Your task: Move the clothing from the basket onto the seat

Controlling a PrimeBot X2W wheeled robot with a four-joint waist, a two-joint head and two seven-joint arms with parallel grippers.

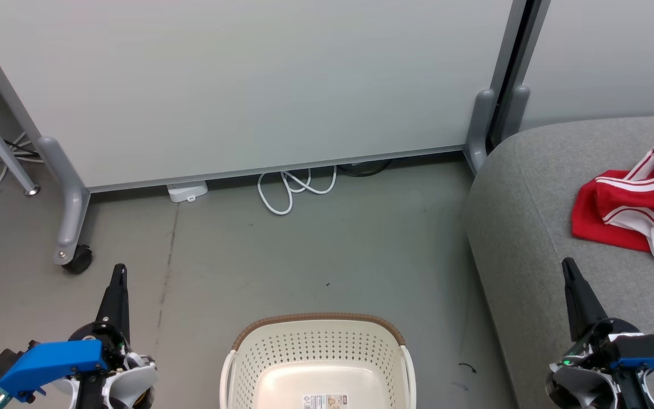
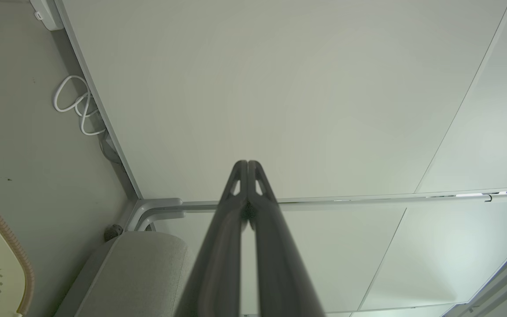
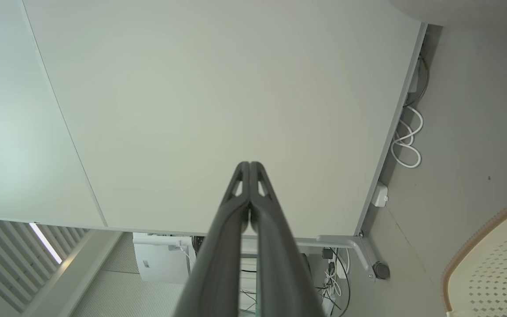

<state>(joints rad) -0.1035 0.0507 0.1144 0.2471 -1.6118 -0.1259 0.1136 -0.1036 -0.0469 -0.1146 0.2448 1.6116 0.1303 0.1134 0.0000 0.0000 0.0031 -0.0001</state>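
Note:
The red clothing (image 1: 636, 207) with white stripes lies bunched on the grey seat (image 1: 531, 227) at the right. On the floor at the bottom middle stands the cream perforated basket (image 1: 318, 346) with its brown rim, and what shows of its inside holds no clothing. My left gripper (image 1: 118, 271) is shut and holds nothing, to the left of the basket. Over the seat's front part, my right gripper (image 1: 569, 266) is shut too, apart from the clothing. In the wrist views both pairs of fingers (image 2: 247, 167) (image 3: 250, 168) meet at the tips, pointing at the white panel.
A white partition panel (image 1: 247, 85) on grey castor legs (image 1: 68, 227) stands behind the bare floor. A coiled white cable (image 1: 293, 190) and a small white box (image 1: 188, 191) lie at its foot. More cables trail at the far left.

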